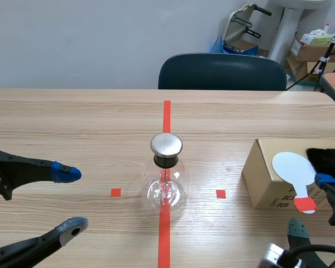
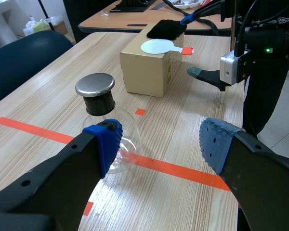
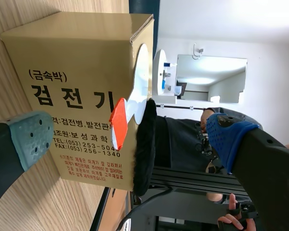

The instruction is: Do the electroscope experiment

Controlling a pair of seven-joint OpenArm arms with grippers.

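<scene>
The electroscope (image 1: 166,177) is a clear glass flask with a black neck and a round metal cap; it stands on the red tape line at the table's middle. In the left wrist view the electroscope (image 2: 100,113) stands just ahead of my left finger. My left gripper (image 1: 72,201) is open to the flask's left, holding nothing. A white paddle (image 1: 294,170) with a red handle tip lies on a cardboard box (image 1: 265,181), beside a black fur cloth (image 1: 327,159). My right gripper (image 3: 130,142) is open, its fingers on either side of the paddle (image 3: 135,96) and the fur cloth (image 3: 145,144).
A dark blue chair (image 1: 222,71) stands at the table's far edge. Small red tape squares (image 1: 115,192) mark the table on both sides of the flask. Boxes and equipment (image 1: 310,47) sit beyond the table at the back right.
</scene>
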